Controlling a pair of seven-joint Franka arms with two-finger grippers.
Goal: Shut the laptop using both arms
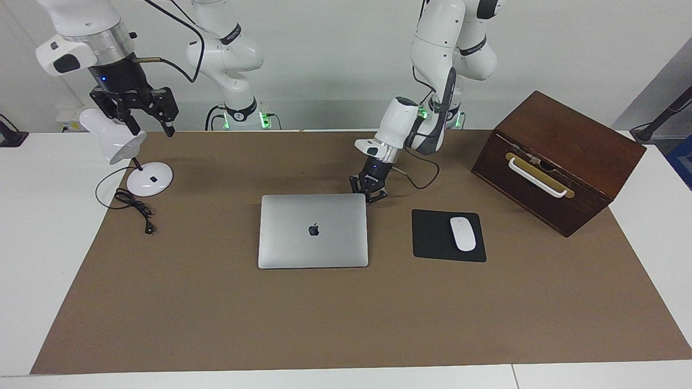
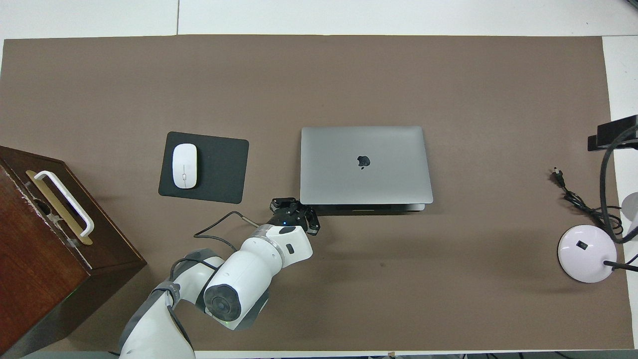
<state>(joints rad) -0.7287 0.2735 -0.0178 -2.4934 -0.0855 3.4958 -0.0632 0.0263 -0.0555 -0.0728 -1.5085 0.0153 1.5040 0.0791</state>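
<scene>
A: Silver-grey metal, lid down flat: the laptop [image 1: 313, 230] lies shut in the middle of the brown mat [image 1: 346, 324] on the counter [image 1: 43, 243], apple logo up

B: And the jaws?

A: The left gripper [image 1: 370, 194] is low at the laptop's corner nearest the robots, toward the left arm's end, its jaws closed with nothing between them. The right gripper [image 1: 145, 123] hangs high over the white desk lamp [image 1: 121, 156], jaws spread wide and empty

B: What else is there?

A: A black mouse pad [image 1: 440, 236] with a white mouse [image 1: 463, 233] just beside the laptop, then a dark wooden box [image 1: 557, 159] with a white handle at the left arm's end
</scene>
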